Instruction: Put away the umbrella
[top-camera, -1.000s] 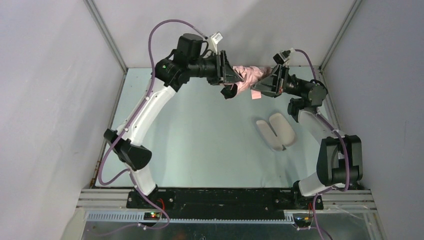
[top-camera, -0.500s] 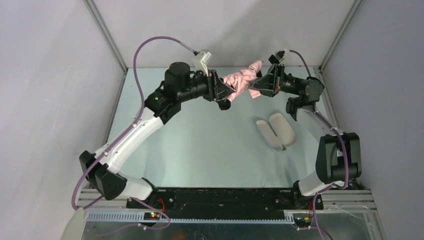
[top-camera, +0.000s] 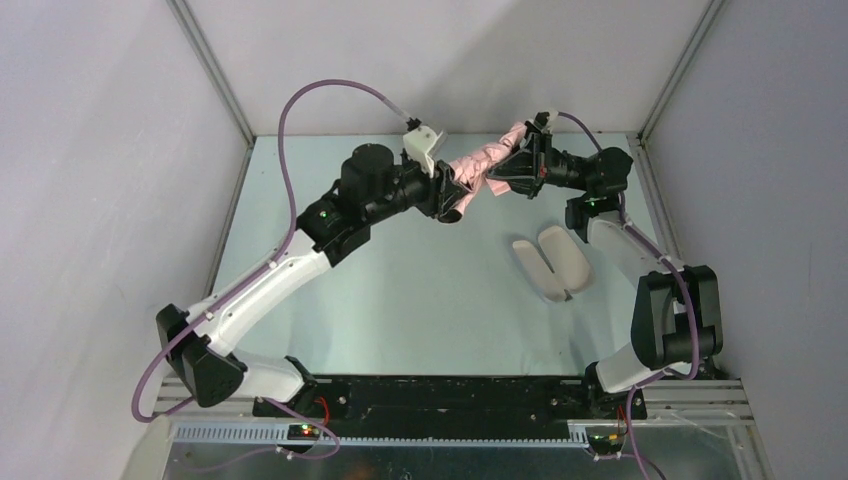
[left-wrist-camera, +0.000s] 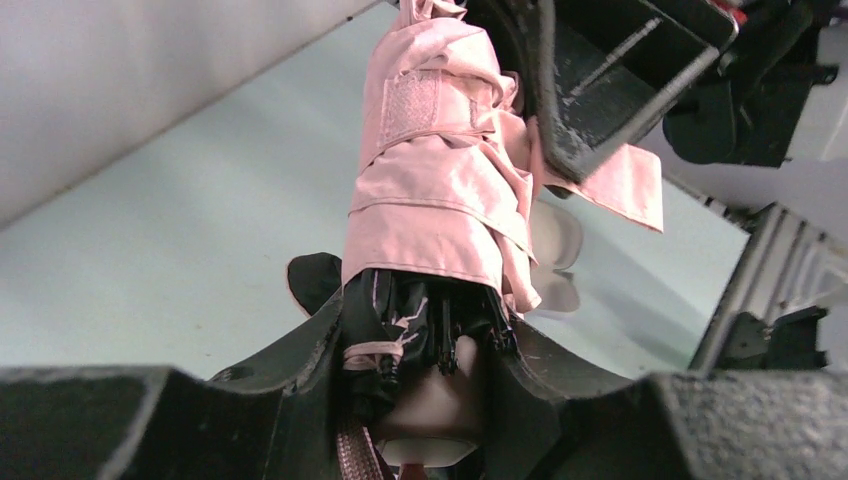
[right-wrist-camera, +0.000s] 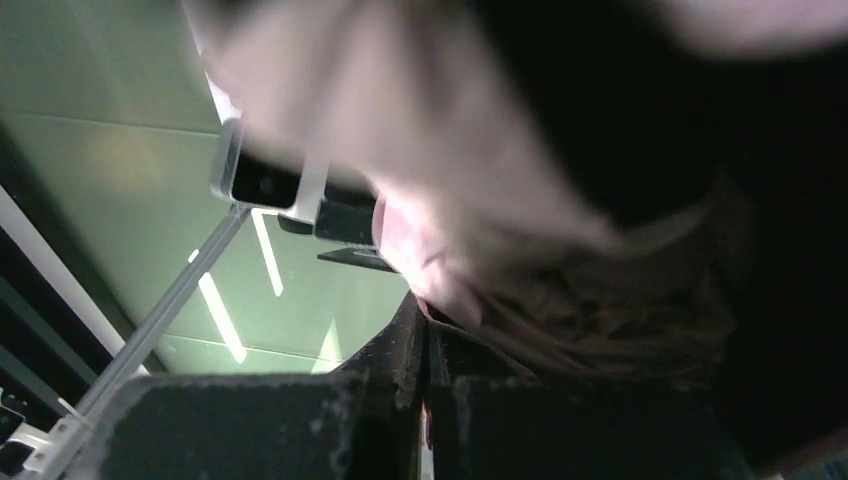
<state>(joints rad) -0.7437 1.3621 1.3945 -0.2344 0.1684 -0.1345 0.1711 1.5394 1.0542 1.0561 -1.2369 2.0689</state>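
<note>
Both arms reach toward the far edge of the pale green table (top-camera: 400, 290), left gripper (top-camera: 452, 192) clamping the handle end of a crumpled pale pink fabric umbrella (top-camera: 482, 160) held aloft there, right gripper (top-camera: 506, 172) pinched shut on its canopy

Umbrella (top-camera: 478, 163): pale pink cloth, black underside and ribs. Case (top-camera: 552, 262): plain off-white, faint lilac. Desk (top-camera: 420, 290): pale mint green. Arms (top-camera: 270, 285): white shells, black joints. Cables (top-camera: 338, 83): purple.
</note>
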